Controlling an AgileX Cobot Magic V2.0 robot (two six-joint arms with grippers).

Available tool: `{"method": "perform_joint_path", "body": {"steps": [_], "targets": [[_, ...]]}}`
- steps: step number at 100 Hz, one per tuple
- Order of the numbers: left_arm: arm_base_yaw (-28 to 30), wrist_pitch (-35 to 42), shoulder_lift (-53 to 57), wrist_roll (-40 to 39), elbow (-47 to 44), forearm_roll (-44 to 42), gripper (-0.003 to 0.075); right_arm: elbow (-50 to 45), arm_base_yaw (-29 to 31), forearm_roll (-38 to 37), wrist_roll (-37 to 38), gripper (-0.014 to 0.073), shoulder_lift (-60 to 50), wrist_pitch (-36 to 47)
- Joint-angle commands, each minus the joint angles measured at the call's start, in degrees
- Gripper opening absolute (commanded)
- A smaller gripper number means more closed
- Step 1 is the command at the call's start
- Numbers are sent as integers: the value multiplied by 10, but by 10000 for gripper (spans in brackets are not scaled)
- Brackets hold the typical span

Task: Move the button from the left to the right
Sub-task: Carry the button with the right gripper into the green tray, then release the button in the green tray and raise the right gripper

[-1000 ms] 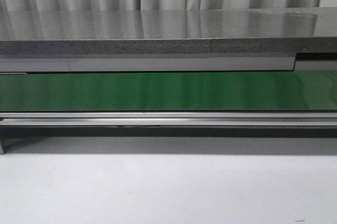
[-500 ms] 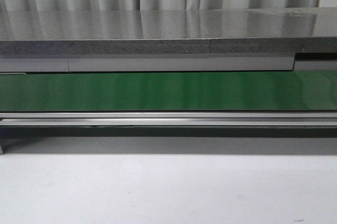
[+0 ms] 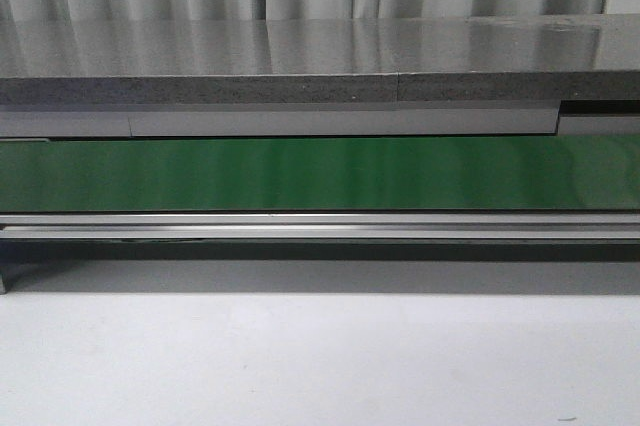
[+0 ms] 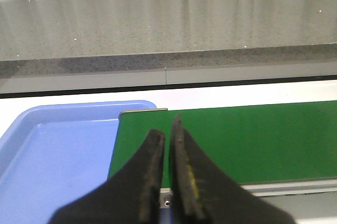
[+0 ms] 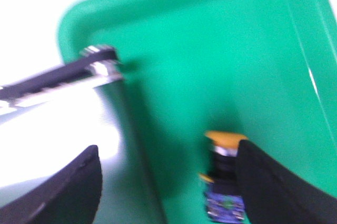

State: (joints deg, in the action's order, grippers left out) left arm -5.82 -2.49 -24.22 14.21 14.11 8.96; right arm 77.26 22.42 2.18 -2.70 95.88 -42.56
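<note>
While the front view shows only the green conveyor belt (image 3: 320, 174), the grey stone counter (image 3: 300, 61) behind it and the white table (image 3: 320, 366) in front — neither arm appears there — the two wrist views give the arms' poses. The left gripper (image 4: 167, 145) points forward over the near edge of the belt, its two dark fingers (image 4: 152, 166) pressed together with only a thin slit between them and nothing held. Just beside it, at the belt's end, lies a blue tray (image 4: 63, 145).

The right gripper (image 5: 163, 182) is angled down over a green tray (image 5: 221, 50), its jaws spread wide; the picture is blurred. The button (image 5: 224, 174) lies inside that tray, yellow-orange cap on a black body, close against one finger (image 5: 284, 187) — whether they touch cannot be told through the blur. Beside the tray's corner a belt roller end (image 5: 100, 66) shows, metal and dark.
</note>
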Motion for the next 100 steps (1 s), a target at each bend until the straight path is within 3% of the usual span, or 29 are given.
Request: {"method": "perform_joint_path", "body": {"steps": [1, 29, 64, 89, 100], "targets": [[-4, 47, -2, -1, 15, 6, 5, 5, -26, 8, -8, 508, -68, 42], [-4, 47, -2, -1, 15, 6, 5, -74, -102, 8, -12, 508, -217, 114], [-4, 47, -2, -1, 15, 6, 5, -282, -201, 8, -13, 508, -457, 247], [-4, 47, -2, -1, 15, 6, 5, -409, -216, 4, -13, 505, -611, 284], [-4, 47, -2, -1, 15, 6, 5, -447, -216, 3, -13, 447, -665, 283]]}}
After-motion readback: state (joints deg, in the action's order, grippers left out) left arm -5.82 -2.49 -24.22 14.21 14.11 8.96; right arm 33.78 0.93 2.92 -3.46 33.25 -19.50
